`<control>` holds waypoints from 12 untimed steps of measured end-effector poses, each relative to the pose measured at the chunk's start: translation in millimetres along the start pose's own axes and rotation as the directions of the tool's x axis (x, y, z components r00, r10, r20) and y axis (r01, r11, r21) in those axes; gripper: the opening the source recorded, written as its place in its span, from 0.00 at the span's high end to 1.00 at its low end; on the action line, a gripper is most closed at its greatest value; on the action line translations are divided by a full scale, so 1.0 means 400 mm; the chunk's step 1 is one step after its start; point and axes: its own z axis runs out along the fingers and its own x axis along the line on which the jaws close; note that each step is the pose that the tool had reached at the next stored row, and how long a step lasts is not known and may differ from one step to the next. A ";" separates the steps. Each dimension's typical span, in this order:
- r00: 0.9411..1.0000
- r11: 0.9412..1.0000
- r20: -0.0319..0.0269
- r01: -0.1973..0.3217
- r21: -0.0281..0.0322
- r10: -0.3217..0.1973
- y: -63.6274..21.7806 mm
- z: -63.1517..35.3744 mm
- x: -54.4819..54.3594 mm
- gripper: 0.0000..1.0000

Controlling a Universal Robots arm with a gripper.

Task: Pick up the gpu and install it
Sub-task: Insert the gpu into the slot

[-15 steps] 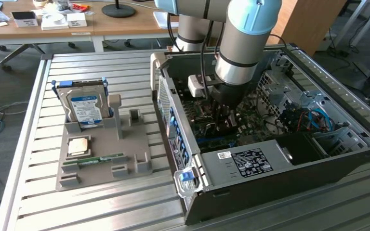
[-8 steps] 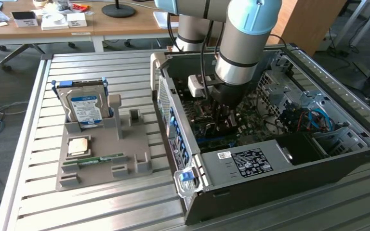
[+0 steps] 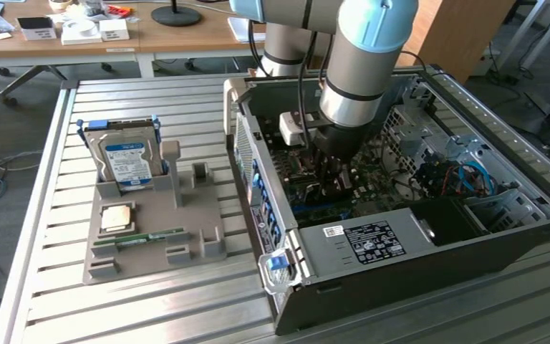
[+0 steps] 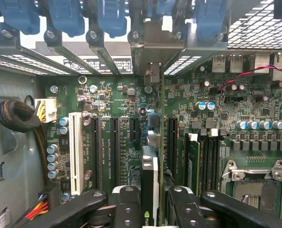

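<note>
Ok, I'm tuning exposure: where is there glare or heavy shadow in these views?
Exterior view: the table is bright, the case interior shadowed under the arm. Wrist view: backlight blows out the gaps between the blue latches; the motherboard is evenly lit.

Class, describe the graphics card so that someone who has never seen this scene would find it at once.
Find the open computer case on the slatted metal table. Inside, the gripper holds the gpu upright at the green motherboard. Unlike the empty slots beside it, it is a thin card with a silvery end bracket.
</note>
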 end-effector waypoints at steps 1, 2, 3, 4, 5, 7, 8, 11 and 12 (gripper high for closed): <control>1.000 1.000 0.000 0.000 0.000 0.000 0.000 0.000 0.000 0.73; 1.000 1.000 0.000 0.000 0.000 0.000 0.000 0.001 0.000 0.73; 1.000 1.000 0.000 0.000 0.000 0.000 0.000 0.001 0.000 0.73; 1.000 1.000 0.000 0.000 0.000 0.000 0.000 0.001 0.000 0.73; 1.000 1.000 0.000 0.000 0.000 0.000 0.000 0.001 0.000 0.73; 1.000 1.000 0.001 0.000 0.000 0.000 0.002 0.001 0.000 0.73; 1.000 1.000 0.001 0.000 0.000 0.000 0.002 0.001 0.000 0.73; 1.000 1.000 0.000 0.000 0.000 0.000 0.003 0.001 0.000 0.73; 1.000 1.000 0.000 0.000 0.000 0.000 0.004 0.001 0.000 0.73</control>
